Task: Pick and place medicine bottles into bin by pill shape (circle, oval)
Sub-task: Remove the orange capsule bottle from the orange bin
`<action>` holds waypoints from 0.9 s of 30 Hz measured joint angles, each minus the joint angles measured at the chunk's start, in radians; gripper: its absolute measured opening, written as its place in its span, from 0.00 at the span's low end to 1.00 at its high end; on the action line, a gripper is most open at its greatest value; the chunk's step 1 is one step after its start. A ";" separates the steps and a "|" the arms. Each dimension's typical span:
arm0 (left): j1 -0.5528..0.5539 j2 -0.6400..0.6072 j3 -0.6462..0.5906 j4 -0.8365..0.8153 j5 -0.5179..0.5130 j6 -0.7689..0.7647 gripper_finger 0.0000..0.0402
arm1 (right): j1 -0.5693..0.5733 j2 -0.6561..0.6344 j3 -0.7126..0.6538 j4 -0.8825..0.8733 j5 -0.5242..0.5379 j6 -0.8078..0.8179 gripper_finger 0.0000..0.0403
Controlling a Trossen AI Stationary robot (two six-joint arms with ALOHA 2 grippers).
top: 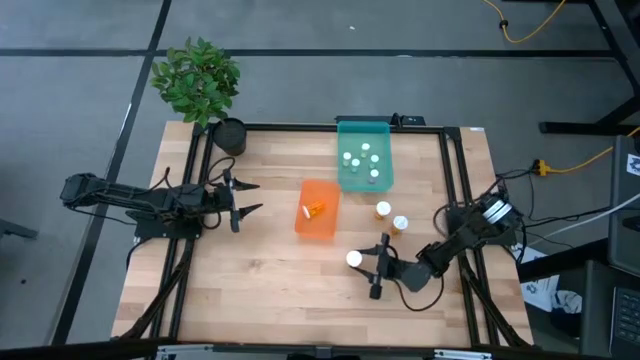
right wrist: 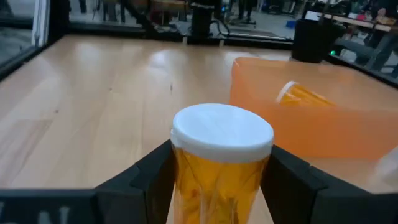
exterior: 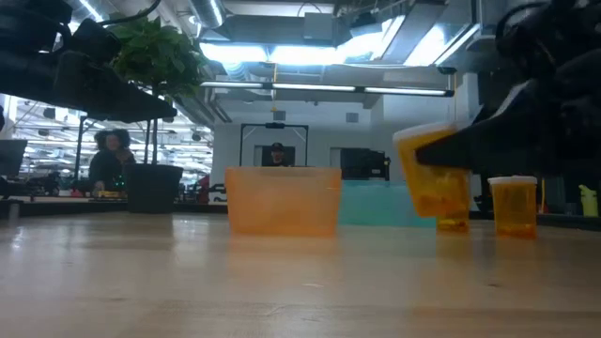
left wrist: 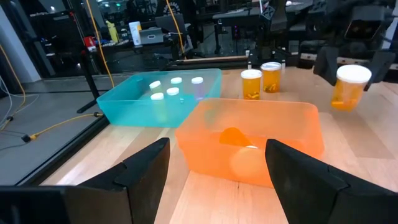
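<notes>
My right gripper [top: 366, 262] is near the table's front right and is shut on an amber medicine bottle [right wrist: 219, 168] with a white cap. The bottle is just short of the orange bin [top: 317, 210]. Inside that bin one amber bottle [top: 314, 209] lies on its side. Behind it, the teal bin [top: 364, 155] holds several white-capped bottles. Two more amber bottles [top: 383, 210] [top: 400, 223] stand upright on the wood to the right of the orange bin. My left gripper [top: 240, 198] waits open at the table's left, pointing at the orange bin. My right gripper pinches the bottle's amber body [right wrist: 186, 186] just under the white cap, one finger [right wrist: 152, 177] on each side. The fingers come nearly level from the table's right. The bottle stands roughly upright with its cap up, a little tilted, lifted clear of the table [exterior: 437, 183].
A potted plant [top: 200, 80] stands at the far left corner. Black rails [top: 455, 190] run along the table's sides and far edge. Bare wood [top: 270, 290] stretches along the near side. People and equipment show in the room beyond the table.
</notes>
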 joint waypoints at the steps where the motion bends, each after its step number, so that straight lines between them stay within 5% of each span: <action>1: 0.000 0.000 0.000 0.000 0.000 0.000 0.64 | -0.004 0.023 -0.006 0.044 0.000 0.010 0.51; 6: 0.000 0.000 0.000 -0.001 0.000 0.000 0.64 | -0.010 0.080 -0.008 0.174 0.047 0.021 0.51; 27: 0.000 0.000 0.000 0.000 0.000 0.000 0.64 | -0.026 0.175 -0.006 0.202 0.064 0.122 0.51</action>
